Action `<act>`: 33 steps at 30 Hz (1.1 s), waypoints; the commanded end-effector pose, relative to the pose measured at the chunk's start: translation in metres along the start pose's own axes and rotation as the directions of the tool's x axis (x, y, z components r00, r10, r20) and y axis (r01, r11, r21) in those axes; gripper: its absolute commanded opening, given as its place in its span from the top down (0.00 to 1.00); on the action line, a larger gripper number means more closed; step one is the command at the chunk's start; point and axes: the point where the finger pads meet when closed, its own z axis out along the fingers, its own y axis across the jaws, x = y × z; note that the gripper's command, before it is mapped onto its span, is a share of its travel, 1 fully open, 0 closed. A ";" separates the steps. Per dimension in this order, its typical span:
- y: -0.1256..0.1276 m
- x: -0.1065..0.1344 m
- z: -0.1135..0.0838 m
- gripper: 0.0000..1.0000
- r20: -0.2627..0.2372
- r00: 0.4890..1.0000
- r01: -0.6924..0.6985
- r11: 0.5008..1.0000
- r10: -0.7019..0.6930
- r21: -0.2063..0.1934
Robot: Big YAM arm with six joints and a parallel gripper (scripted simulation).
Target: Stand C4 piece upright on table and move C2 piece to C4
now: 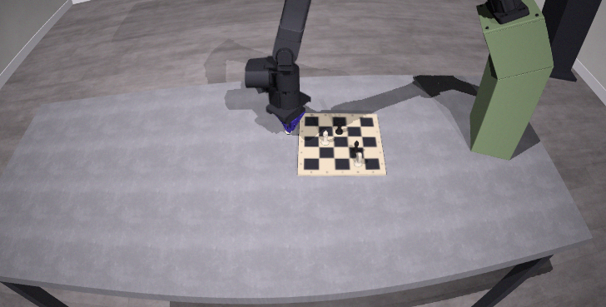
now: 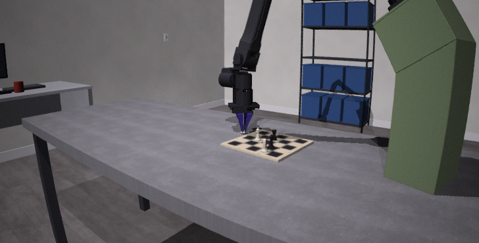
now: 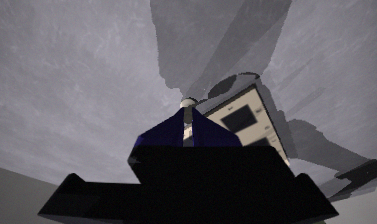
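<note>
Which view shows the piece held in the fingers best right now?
The wrist view: the pale piece runs up between the blue fingers, its rounded end just past their tips, over the table beside the board. Top view shows only a pale speck under the gripper. Exterior view shows a sliver at the fingertips.

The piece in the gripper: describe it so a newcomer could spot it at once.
Find the tan checkered board on the grey table; beside its corner, off the board, hangs the gripper. Its blue fingers pinch a small pale chess piece, the only one off the board.
</note>
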 end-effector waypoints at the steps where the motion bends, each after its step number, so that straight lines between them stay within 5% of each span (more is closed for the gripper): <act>1: 0.009 -0.018 -0.006 1.00 0.022 1.000 0.004 1.000 -0.004 -0.015; 33: 0.009 -0.022 -0.005 1.00 0.031 1.000 0.000 1.000 0.000 -0.020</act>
